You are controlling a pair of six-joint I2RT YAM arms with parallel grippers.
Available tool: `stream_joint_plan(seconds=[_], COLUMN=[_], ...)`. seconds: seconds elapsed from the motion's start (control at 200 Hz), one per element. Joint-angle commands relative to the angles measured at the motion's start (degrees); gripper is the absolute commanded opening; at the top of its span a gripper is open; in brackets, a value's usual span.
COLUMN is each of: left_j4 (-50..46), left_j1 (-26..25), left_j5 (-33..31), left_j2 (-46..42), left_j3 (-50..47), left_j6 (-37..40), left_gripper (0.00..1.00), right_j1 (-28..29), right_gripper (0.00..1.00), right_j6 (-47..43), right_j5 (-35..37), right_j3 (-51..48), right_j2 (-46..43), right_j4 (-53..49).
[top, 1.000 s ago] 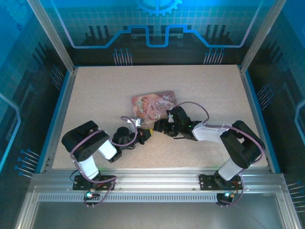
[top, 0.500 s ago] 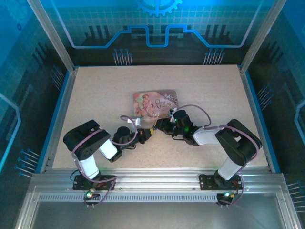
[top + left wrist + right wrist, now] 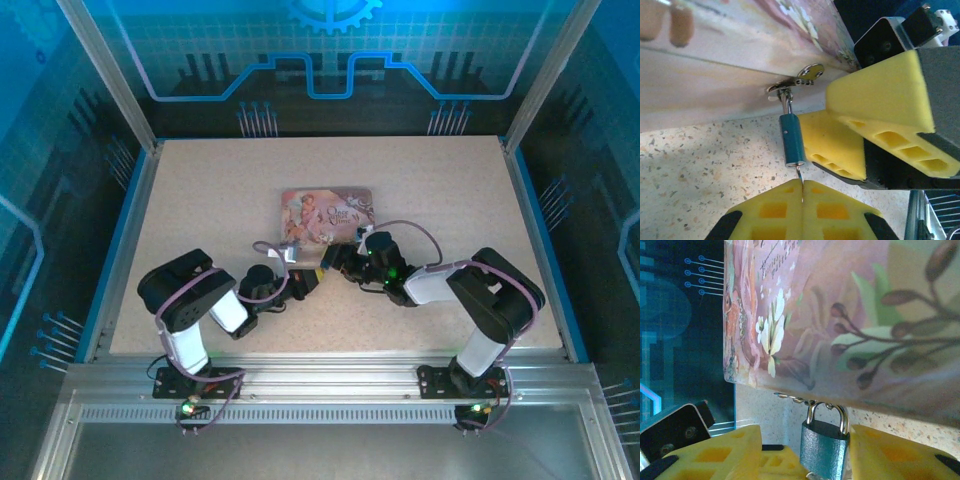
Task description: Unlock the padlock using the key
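1. The pink tin lies mid-desk, walling off the padlock on its far side.
2. The right hand has a finger on either side of the padlock; the left hand, clamped on the key, blocks its near end.
3. Bare desk lies open beyond the tin and toward both side edges.

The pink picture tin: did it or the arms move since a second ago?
Yes. The right arm moved, carrying the right gripper slightly toward the far edge of the desk, and the pink illustrated tin turned a little straighter. The left gripper stayed shut on the thin grey key, which is in the bottom of the small blue padlock.
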Motion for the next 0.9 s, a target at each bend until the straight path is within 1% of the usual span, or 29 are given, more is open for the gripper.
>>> stream_joint_plan(seconds=[0.0,0.07,0.205,0.385,0.53,0.675,0.895], left_j4=[1.4,1.5,1.4,1.5,1.5,1.4,1.4], left_j1=[0.1,0.3,0.4,1.1,1.3,1.9,2.3], left_j5=[2.0,2.2,2.3,3.5,4.1,5.0,5.7], left_j2=[0.7,0.6,-0.2,-0.7,-1.6,-1.6,-1.4], left_j3=[1.0,1.0,0.7,0.7,0.7,0.8,0.6], left_j6=[-1.1,-1.4,-1.4,-2.5,-2.8,-3.3,-3.5], left_gripper=[0.00,0.00,0.00,0.00,0.00,0.00,0.00], right_j1=[0.3,0.4,0.4,0.5,0.9,1.0,1.0], right_gripper=[0.45,0.45,0.51,0.52,0.57,0.57,0.56], right_j6=[4.2,5.4,6.0,5.5,6.3,6.9,8.3], right_j5=[-2.5,-2.3,-1.5,-2.0,-2.4,-2.9,-2.9], right_j3=[-1.4,-1.7,-2.3,-2.0,-1.5,-1.1,-0.7], right_j2=[2.3,2.8,3.1,4.4,6.3,7.1,6.4], right_j4=[-1.6,-1.3,-1.5,-0.3,0.5,0.2,-4.8])
